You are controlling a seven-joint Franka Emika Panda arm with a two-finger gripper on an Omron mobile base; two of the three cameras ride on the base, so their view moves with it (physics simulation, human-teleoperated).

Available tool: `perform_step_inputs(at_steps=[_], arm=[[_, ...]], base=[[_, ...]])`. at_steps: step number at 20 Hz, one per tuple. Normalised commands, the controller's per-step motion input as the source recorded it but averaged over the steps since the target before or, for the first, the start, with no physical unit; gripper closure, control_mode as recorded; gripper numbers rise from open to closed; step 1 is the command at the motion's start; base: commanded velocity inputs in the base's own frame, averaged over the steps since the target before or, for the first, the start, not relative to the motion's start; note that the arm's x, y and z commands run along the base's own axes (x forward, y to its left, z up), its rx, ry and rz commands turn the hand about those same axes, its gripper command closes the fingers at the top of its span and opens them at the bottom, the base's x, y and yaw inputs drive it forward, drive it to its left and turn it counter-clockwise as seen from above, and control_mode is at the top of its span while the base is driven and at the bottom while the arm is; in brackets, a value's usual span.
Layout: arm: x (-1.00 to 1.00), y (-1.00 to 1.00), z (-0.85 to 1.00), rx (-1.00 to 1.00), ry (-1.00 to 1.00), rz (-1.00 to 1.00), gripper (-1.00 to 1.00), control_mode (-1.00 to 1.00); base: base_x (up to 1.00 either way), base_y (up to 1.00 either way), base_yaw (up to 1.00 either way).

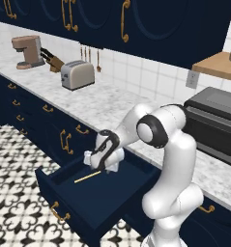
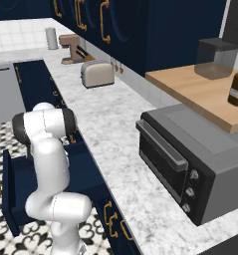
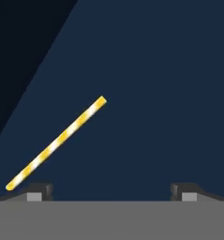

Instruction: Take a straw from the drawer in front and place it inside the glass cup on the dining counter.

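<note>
The navy drawer (image 1: 64,190) stands pulled out below the marble worktop, its brass handle (image 1: 59,212) on the front. A thin yellow-and-white straw (image 1: 87,177) lies flat on the drawer floor. My gripper (image 1: 96,167) hangs inside the drawer just above the straw's far end, pointing down. In the hand view the straw (image 3: 57,142) runs diagonally from lower left to centre, and my gripper (image 3: 111,191) is open with its left fingertip (image 3: 38,190) close to the straw's lower end. Nothing is held. The right base view has the drawer (image 2: 9,194) partly behind my arm. The glass cup and dining counter are in view at the upper right of the right base view.
On the marble worktop (image 1: 102,103) stand a toaster (image 1: 77,75), a coffee machine (image 1: 29,51), a knife block (image 1: 53,61) and a dark toaster oven (image 1: 213,125). Navy wall cabinets hang above. Patterned floor tiles (image 1: 15,193) lie left of the drawer.
</note>
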Motion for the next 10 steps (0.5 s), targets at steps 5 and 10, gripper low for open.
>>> perform_step_inputs(at_steps=[5, 10], arm=[[0.5, 0.0, -0.25, 0.06, 0.0, -0.14, -1.0, -1.0], [0.42, 0.0, -0.25, 0.0, 0.05, -0.15, -1.0, -1.0]], base=[[0.0, 0.0, 0.0], [0.0, 0.0, 0.0]])
